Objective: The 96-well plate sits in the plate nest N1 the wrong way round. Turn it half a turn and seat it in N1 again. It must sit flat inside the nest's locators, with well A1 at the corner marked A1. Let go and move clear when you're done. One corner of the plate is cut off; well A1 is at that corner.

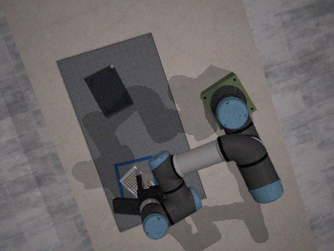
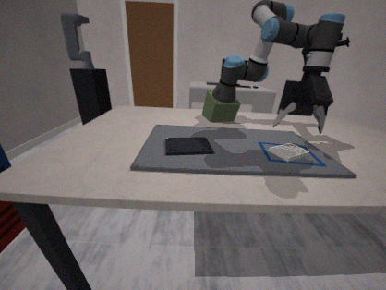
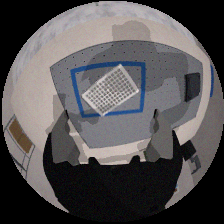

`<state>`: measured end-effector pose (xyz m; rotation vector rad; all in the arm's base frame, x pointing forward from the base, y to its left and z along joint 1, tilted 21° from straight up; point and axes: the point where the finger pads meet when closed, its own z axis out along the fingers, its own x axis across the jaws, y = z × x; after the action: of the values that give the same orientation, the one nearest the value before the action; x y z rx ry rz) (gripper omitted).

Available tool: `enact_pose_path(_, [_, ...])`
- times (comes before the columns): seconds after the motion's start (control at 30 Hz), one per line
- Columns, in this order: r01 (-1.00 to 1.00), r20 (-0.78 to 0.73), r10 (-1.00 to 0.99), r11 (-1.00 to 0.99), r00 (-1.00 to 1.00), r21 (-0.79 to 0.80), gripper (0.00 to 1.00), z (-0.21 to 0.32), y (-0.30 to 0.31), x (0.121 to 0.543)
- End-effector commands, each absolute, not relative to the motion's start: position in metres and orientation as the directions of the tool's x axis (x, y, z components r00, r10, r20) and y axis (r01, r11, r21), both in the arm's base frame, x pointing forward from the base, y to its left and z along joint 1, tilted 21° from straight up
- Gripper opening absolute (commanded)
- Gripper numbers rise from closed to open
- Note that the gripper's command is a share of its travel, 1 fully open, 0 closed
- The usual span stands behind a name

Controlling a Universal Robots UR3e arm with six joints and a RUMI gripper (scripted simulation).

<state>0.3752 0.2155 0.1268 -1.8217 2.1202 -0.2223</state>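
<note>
White 96-well plate [image 3: 110,89] is seen skewed inside blue nest N1 [image 3: 76,92], below and ahead of the empty, wide-open gripper [image 3: 111,131].

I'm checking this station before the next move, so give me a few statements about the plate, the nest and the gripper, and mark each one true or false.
1. The gripper is open and holds nothing. True.
2. The 96-well plate lies square to the blue nest outline. False: in the wrist view it lies skewed within the outline.
3. The gripper hangs above the plate without touching it. True: the exterior view shows the fingertips well above it.
4. The dark flat rectangle lies inside the blue outline. False: it lies at the other end of the grey board.
5. The arm's green base block stands on the grey board. False: it stands on the table beside the board.
</note>
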Motion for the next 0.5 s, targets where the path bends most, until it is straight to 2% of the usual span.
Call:
enact_pose_path(0.0, [-0.936,-0.111,-0.993,0.011,0.030,-0.352,1.00,0.1279,0.2156,0.3758])
enact_pose_path(0.47, [-0.837,0.047,-0.906,-0.407,0.420,-0.366,1.00,0.1279,0.2156,0.3758])
